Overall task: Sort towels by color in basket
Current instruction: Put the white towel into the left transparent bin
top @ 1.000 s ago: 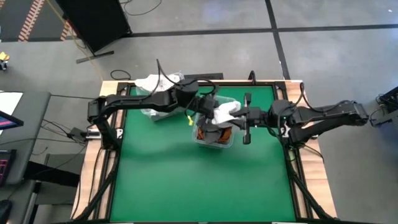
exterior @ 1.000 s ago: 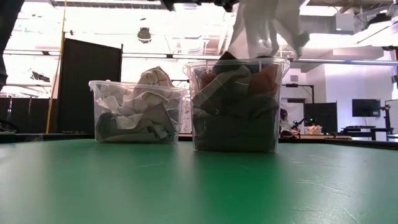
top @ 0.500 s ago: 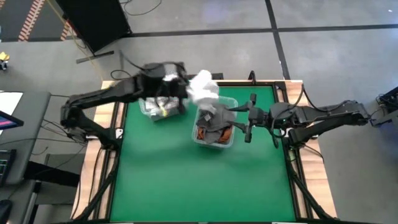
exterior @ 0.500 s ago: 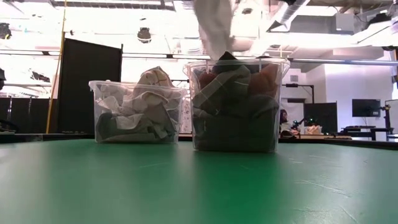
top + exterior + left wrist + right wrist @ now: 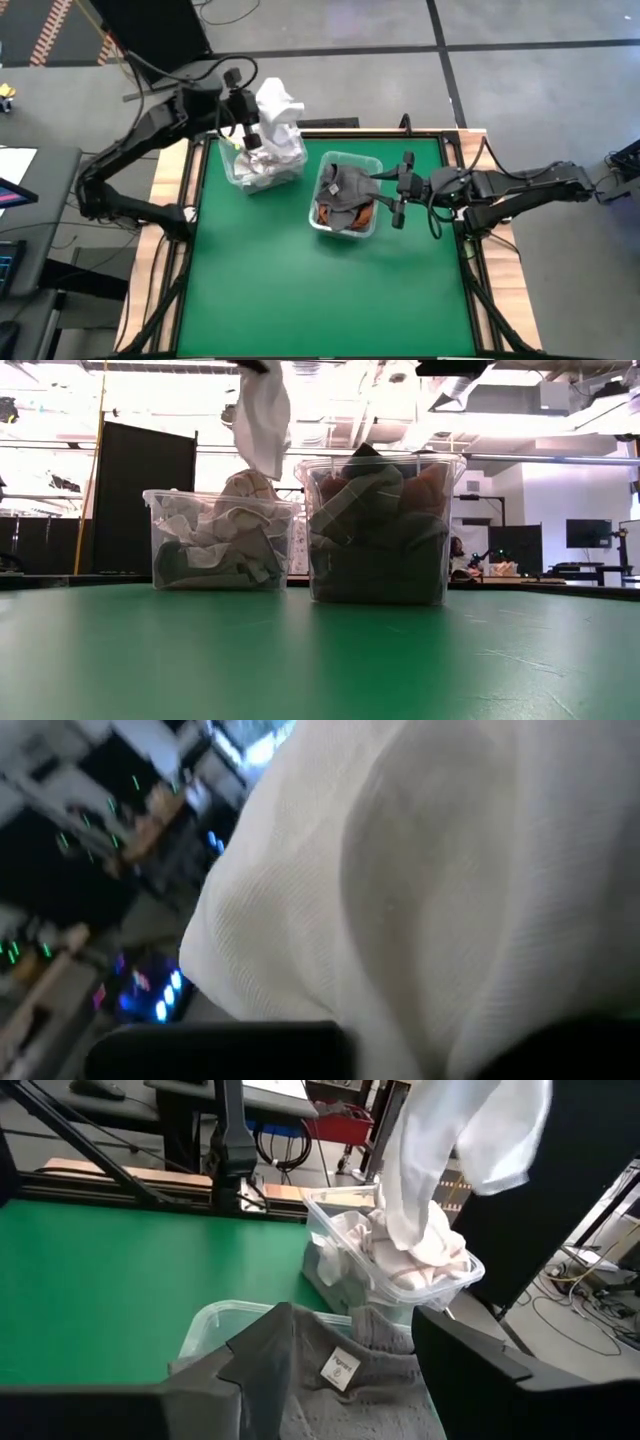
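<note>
The left claw is clamped on a plain white towel, which hangs directly over the light-towel bin at the counter's rear. The right claw stands apart, empty, beside the dark-towel bin. Judgement: lower until the cloth's tail rests inside the rim before release, so nothing drapes outside.

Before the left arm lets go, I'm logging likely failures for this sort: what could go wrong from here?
1. The white towel hangs from the left gripper above the left bin, which is already heaped; dropped, it may drape over the rim or slide out.
2. The right bin is heaped too, a grey towel on top. The right gripper, open beside its rim, could snag that towel or nudge the bin.
</note>
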Robot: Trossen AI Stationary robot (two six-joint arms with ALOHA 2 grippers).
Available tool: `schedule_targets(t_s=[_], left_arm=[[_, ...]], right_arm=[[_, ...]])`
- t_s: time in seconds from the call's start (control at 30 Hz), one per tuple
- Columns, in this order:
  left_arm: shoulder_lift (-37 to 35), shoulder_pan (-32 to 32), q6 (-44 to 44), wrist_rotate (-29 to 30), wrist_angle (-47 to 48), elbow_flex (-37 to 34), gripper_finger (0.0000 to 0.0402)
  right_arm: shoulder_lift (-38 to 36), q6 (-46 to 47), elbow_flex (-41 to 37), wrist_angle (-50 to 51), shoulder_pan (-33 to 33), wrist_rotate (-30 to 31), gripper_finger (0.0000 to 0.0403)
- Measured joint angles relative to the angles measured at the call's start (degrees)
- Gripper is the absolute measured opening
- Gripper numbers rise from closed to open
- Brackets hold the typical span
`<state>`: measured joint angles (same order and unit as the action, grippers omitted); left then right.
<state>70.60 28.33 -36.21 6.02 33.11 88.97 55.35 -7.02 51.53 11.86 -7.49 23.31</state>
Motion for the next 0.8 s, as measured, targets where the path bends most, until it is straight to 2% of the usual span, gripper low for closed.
schedule_targets(t_s=[0.13, 0.53, 0.8], left_arm=[[0.7, 3.2, 0.4, 0.0, 3.7, -1.8, 0.0008], [0.8, 11.8, 2.8, 0.3, 3.4, -20.9, 0.0008], [0.7, 17.5, 6.4, -4.9, 1.8, -31.4, 0.0008]], right_arm=[[0.0, 0.5, 0.0, 0.2, 0.0, 0.0, 0.0228], [0.0, 3.0, 0.0, 2.7, -1.6, 0.0, 0.0228], [0.0, 3.1, 0.0, 2.7, -1.5, 0.0, 0.0227]])
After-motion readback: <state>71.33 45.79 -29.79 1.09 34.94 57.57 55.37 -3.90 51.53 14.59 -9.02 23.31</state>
